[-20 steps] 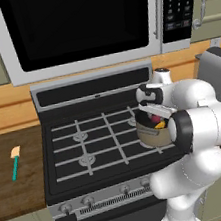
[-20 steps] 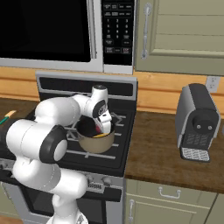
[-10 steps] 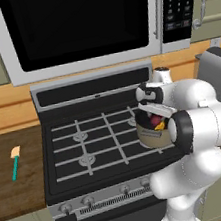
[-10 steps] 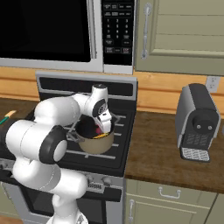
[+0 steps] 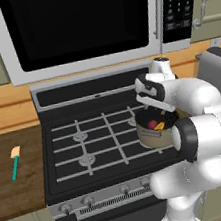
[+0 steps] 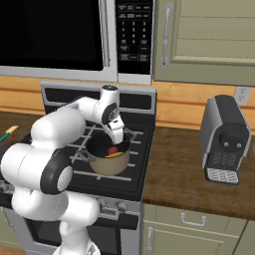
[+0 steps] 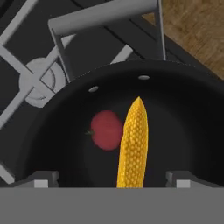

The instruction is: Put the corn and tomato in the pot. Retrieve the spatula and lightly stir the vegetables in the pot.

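The tan pot (image 5: 148, 138) (image 6: 110, 164) stands on the stove's front right burner. Inside its dark bowl (image 7: 188, 127) the yellow corn (image 7: 133, 144) (image 5: 160, 125) leans beside the dark red tomato (image 7: 106, 130) (image 6: 113, 148). My gripper (image 7: 111, 179) (image 5: 155, 115) (image 6: 117, 137) hangs just above the pot's mouth. It is open, its fingertips (image 7: 43, 177) standing wide on either side of the corn and clear of it. The teal-handled spatula (image 5: 14, 163) (image 6: 7, 133) lies on the wooden counter left of the stove.
The pot's grey handle (image 7: 105, 17) points toward the counter on the right. A dark coffee machine (image 6: 224, 139) (image 5: 218, 72) stands on that counter. The microwave (image 5: 79, 26) hangs over the stove, and the grates (image 5: 88, 146) spread to the pot's left.
The jaws have spread wide and let go of the corn, which now rests in the pot beside the tomato. The arm has lifted the gripper up out of the pot.
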